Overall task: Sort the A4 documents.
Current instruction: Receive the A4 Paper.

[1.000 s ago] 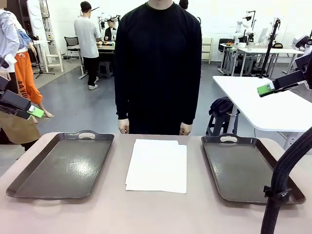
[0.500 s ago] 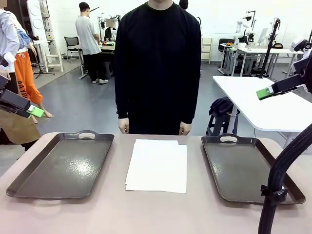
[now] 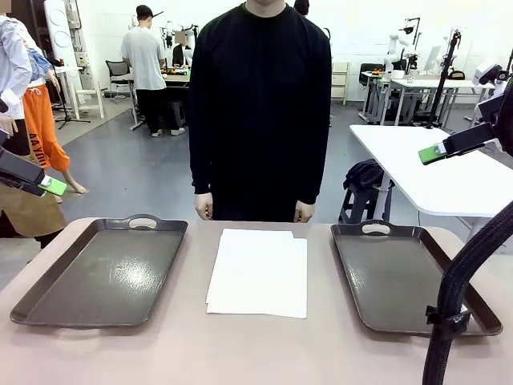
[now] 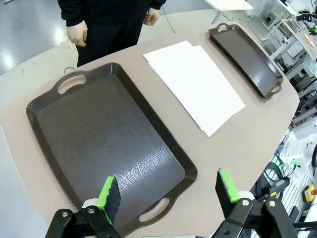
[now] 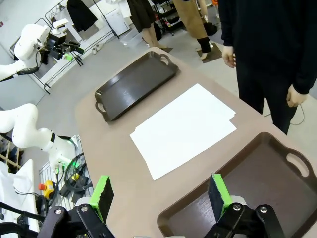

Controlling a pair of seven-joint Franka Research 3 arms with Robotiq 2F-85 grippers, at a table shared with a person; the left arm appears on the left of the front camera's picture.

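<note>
Counter [image 3: 256, 357]: pale beige surface with a rounded edge, carrying two trays and paper.
A4 documents [image 3: 258, 273]: thin white rectangular sheets, stacked flat at counter centre, between both trays and touching neither; sheets slightly offset at far right corner.
Left tray [image 3: 100, 273]: dark brown rectangular handled tray, flat on counter, floor glossy.
Right tray [image 3: 397, 281]: matching dark brown handled tray, flat on counter.
Left pincer [image 4: 167, 191]: black with green pads, raised well above counter, pointing down toward left tray; jaws spread wide, gripping nothing.
Right pincer [image 5: 160, 194]: raised well above counter, pointing down toward right tray; jaws spread wide, gripping nothing.
Person [image 3: 260, 104]: black long-sleeved top, standing at far side behind the documents, hands hanging near counter edge, apart from paper.
</note>
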